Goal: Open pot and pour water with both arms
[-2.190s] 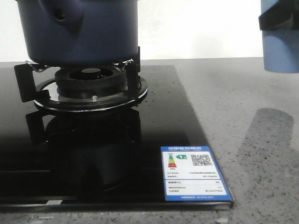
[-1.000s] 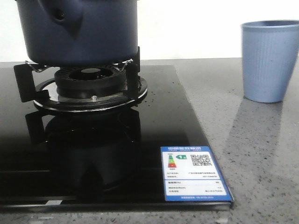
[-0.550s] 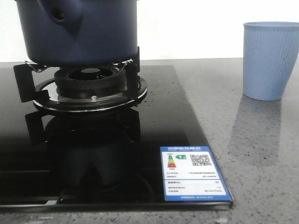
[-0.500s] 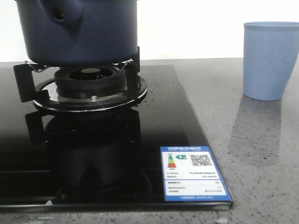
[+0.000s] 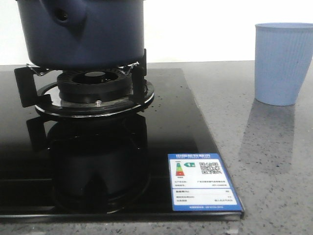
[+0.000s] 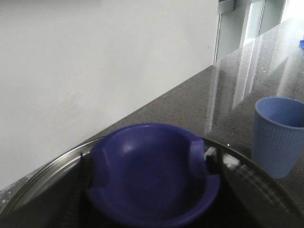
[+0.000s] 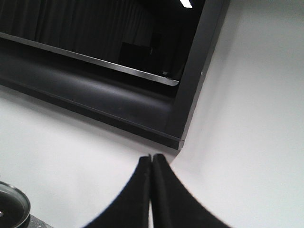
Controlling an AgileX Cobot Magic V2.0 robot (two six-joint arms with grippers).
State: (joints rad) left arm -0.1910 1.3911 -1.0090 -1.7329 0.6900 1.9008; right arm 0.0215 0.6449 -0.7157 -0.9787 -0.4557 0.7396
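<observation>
Navy-blue matte round pot (image 5: 83,32) sits on the black burner ring (image 5: 93,90), its contents hidden. Right of it stands a light blue ribbed cup (image 5: 282,63), apparently empty. The right gripper (image 7: 151,161) has its fingers pressed together; the left's I cannot tell.

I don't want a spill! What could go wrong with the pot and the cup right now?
1. The pot sits on the stove's thin metal prongs; a hard tug on the lid's knob might shift it.
2. The cup stands close beside the lid, so a swinging arm could knock it over.
3. The right claw is shut and aimed at the wall; it must open before grabbing anything.
</observation>
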